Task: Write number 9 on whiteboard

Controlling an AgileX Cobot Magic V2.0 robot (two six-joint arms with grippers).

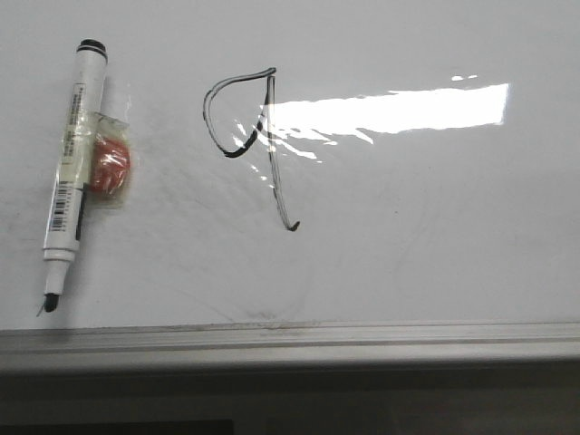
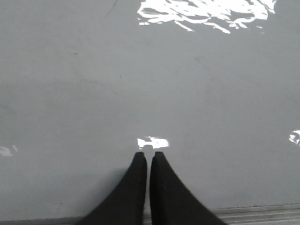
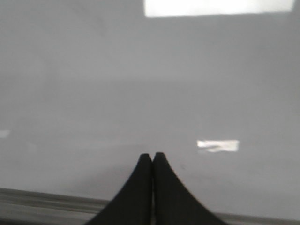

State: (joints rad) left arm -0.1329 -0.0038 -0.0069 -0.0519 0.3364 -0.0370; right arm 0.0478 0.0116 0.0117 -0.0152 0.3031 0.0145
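Seen from the front: the number 9 (image 1: 249,145), a thin black line with a pointed loop and a slanted, hooked stem, drawn left of centre on the whiteboard (image 1: 426,236), partly crossed by a bright glare strip; near the board's left edge lay an uncapped marker (image 1: 74,154), nib toward the near rail (image 1: 290,337), with a red pad (image 1: 109,166) taped to its barrel. Judged light and stiff, smooth plastic and likely slippery, best taken across the mid-barrel beside the taped pad, clear of the nib; ink on the glossy surface judged easy to smear, so not to be brushed. Writing appeared done. Neither arm visible here. From the left wrist: left gripper (image 2: 150,153) shown with black fingertips almost together, a thin gap between them, nothing held, above bare board close to the near rail. From the right wrist: right gripper (image 3: 153,153) shown with fingertips pressed together, likewise holding nothing, over blurred blank board by the same rail, no marker or digit in either wrist view.
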